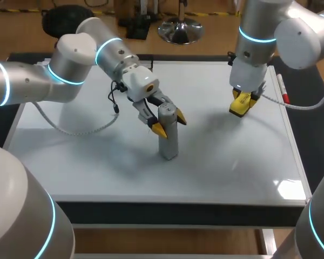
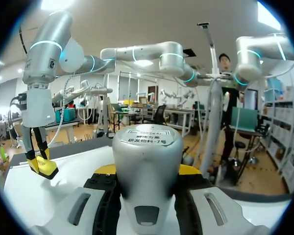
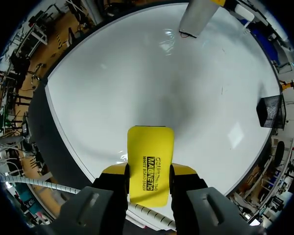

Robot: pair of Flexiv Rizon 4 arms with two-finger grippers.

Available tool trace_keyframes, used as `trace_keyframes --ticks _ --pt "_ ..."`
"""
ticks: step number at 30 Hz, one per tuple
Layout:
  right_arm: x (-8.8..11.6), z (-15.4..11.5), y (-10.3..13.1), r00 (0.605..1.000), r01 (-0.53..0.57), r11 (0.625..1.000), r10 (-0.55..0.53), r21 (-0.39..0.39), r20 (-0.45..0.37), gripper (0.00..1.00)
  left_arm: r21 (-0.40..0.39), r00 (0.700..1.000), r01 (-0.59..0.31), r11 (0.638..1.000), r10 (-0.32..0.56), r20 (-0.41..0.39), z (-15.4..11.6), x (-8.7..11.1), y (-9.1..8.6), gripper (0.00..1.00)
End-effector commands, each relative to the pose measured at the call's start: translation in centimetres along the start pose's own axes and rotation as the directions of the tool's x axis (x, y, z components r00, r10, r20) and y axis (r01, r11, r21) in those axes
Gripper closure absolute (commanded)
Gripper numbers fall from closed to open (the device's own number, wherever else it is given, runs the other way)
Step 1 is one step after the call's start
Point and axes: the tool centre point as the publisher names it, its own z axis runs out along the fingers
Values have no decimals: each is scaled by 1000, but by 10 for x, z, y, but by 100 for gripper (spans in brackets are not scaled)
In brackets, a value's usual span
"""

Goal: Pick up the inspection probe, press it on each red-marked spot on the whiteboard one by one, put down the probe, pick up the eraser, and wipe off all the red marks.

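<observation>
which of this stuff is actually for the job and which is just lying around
For the job: probe, standing on the board in the left hand; eraser in the right hand; whiteboard.
Lying about: marker pen along the whiteboard's right edge.

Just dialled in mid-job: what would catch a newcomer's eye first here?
The grey probe stands upright near the middle of the whiteboard, clamped between the fingers of the left gripper. Toward the board's far right, the right gripper has the yellow eraser between its fingers.
</observation>
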Motion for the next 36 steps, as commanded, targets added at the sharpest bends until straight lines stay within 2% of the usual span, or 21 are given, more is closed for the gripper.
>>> trace_keyframes --ticks 1,25,36 --pt "0 0 -1 1000 2 1000 -2 1 -2 100 -4 1000 2 1000 -2 4 1 2 4 100" --pt "0 0 -1 1000 2 1000 -2 1 -2 100 -19 1000 9 1000 -9 3 -2 5 4 100" --pt "0 0 -1 1000 2 1000 -2 1 -2 100 -3 1000 -12 1000 12 -20 -17 10 -13 100"
